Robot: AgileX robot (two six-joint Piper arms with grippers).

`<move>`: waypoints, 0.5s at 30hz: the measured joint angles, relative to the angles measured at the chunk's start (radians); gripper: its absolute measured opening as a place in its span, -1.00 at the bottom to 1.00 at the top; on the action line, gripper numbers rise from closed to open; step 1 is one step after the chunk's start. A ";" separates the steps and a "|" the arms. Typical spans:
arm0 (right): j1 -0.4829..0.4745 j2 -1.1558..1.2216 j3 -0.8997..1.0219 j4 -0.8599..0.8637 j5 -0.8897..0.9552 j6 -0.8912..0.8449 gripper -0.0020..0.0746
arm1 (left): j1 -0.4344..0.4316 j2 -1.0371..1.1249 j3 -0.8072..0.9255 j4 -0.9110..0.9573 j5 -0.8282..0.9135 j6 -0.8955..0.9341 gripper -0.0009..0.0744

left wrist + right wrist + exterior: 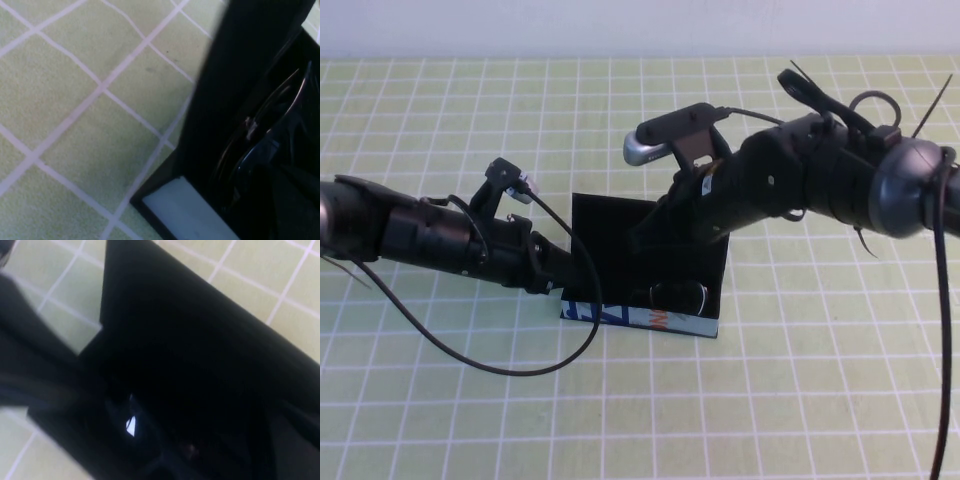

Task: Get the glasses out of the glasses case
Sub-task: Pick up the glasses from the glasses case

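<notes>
Case open, glasses not out yet.
You see the glasses case (645, 290) with its lid raised on the green grid mat (440, 400); the glasses (678, 296) lie inside. The right gripper (655, 240) is at its raised lid, the left gripper (570, 280) touches its left end; you cannot tell either grip.

glasses (678, 296) in open glasses case (650, 322), end effectors at its left and right

Both arms are matte black with rounded jointed housings. The left arm (430, 238) trails a thin black cable looping onto the table; the right arm (820, 170) carries a silver-nosed black camera (670, 135), a grey-blue round joint cap and loose black wires.
</notes>
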 joint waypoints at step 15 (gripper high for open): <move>-0.038 0.171 -0.167 0.048 0.116 0.000 -0.99 | 0.000 0.000 0.000 0.017 0.005 -0.002 -0.99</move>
